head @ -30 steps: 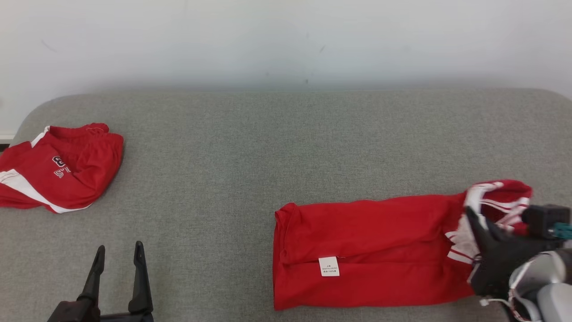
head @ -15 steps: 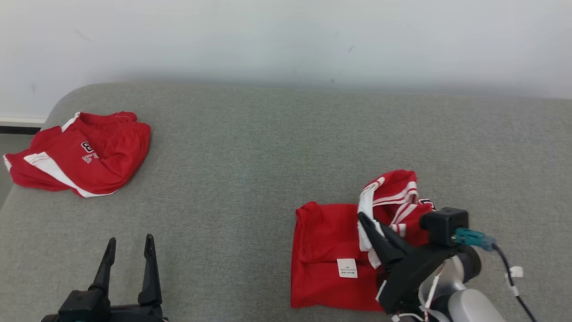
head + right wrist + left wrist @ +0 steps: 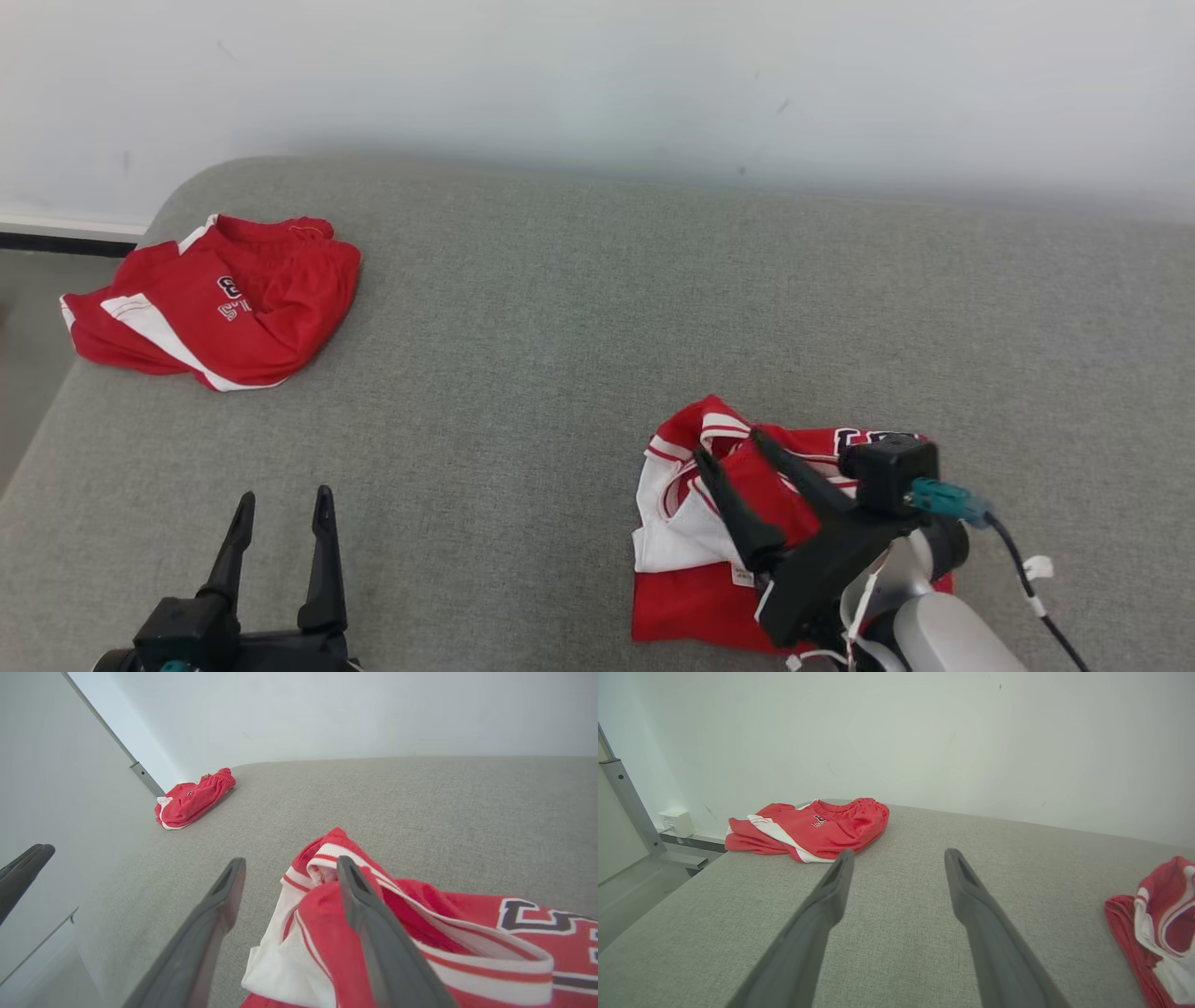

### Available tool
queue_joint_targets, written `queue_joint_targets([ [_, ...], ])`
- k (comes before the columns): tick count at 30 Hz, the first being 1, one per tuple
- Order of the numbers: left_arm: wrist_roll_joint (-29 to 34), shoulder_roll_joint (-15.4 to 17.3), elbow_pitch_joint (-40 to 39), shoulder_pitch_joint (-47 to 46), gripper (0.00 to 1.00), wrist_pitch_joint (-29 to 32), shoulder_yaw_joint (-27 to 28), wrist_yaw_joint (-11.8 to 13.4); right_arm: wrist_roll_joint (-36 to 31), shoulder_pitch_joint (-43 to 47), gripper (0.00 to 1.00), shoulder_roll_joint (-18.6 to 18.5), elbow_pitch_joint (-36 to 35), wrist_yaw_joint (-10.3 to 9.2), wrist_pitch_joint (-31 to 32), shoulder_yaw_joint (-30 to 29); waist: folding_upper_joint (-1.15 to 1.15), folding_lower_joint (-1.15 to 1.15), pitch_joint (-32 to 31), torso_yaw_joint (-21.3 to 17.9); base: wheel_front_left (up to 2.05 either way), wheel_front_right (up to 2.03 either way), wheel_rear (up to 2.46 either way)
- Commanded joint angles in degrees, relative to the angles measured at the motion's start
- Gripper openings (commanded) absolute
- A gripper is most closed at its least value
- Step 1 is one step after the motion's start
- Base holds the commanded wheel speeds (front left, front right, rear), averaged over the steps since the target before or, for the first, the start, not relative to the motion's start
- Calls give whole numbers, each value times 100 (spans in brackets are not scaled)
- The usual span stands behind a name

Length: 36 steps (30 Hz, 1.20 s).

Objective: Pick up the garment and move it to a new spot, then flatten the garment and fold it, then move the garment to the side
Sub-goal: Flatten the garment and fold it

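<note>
The garment, a red jersey with white trim (image 3: 686,546), lies folded over in a bunched heap at the front right of the grey padded surface (image 3: 523,355). My right gripper (image 3: 728,446) hovers over its left end, fingers apart. In the right wrist view the jersey (image 3: 420,933) spreads under and to the right of that gripper (image 3: 289,861), with red cloth draped against the right finger (image 3: 369,924). The left wrist view catches the jersey's edge (image 3: 1157,914) at far right. My left gripper (image 3: 285,497) (image 3: 899,854) stands open and empty at the front left.
Folded red shorts with a white stripe (image 3: 224,303) (image 3: 812,826) (image 3: 191,800) lie at the surface's far left corner. A white wall runs behind. The surface's left edge drops to the floor (image 3: 28,373). A metal post (image 3: 630,807) stands left.
The head camera has shifted. My right gripper has carried the jersey's striped right end leftward over the rest, folding it, and its fingers now stand apart. The left gripper is unchanged.
</note>
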Motion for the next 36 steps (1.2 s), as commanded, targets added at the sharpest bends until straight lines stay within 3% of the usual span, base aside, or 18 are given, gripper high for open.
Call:
queue_joint_targets([
  [1, 2, -8, -1, 39, 100, -18, 22, -5, -23, -28, 100, -49, -29, -14, -44, -9, 0, 0, -23, -31, 0, 0, 0],
  [9, 49, -5, -28, 164, 100, -18, 161, -1, -63, 117, 100, -339, -456, -14, -631, -528, 0, 0, -160, -261, 0, 0, 0],
  [16, 72, 6, -101, 265, 100, -18, 219, -2, -61, 581, 100, -471, -641, -14, -576, -950, 0, 0, -245, -363, 0, 0, 0],
  [26, 58, 3, -116, 232, 100, -18, 98, -1, 35, 527, 100, -453, -524, -14, -152, -560, 0, 0, -225, -171, 0, 0, 0],
  [36, -18, -4, -19, 92, 100, -18, -67, -2, 133, -43, 100, -379, 497, -14, 27, -205, 0, 0, -101, 240, 0, 0, 0],
])
